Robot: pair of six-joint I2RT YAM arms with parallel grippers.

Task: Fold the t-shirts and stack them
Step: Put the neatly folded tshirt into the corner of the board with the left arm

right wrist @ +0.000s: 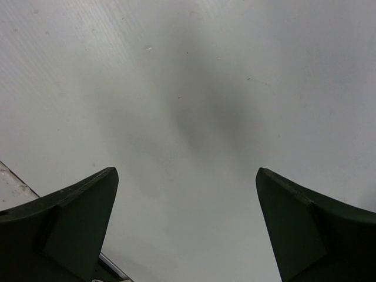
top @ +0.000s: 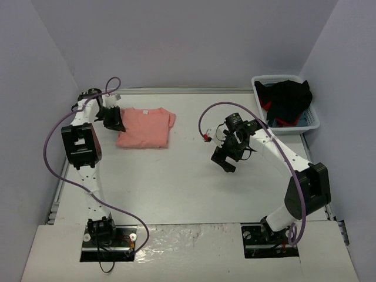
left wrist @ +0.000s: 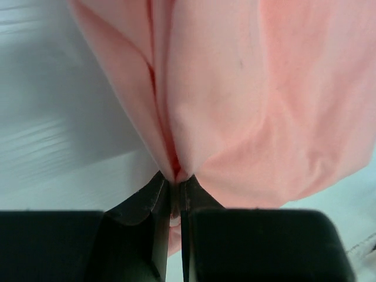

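Left of the t-shirt (top: 144, 127), the left end effector (top: 116, 120) pinches its edge. Right of it, the right end effector (top: 226, 160) gapes

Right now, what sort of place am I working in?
Probably a lab test cell: plain walls box in a white table, with a salmon t-shirt on it and a basket of dark clothes at its far right corner.

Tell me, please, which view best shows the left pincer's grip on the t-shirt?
The left wrist view: close up, the left pincer is shut on a fold of the t-shirt. The top external view shows it only at the shirt's left edge; the right wrist view shows neither.
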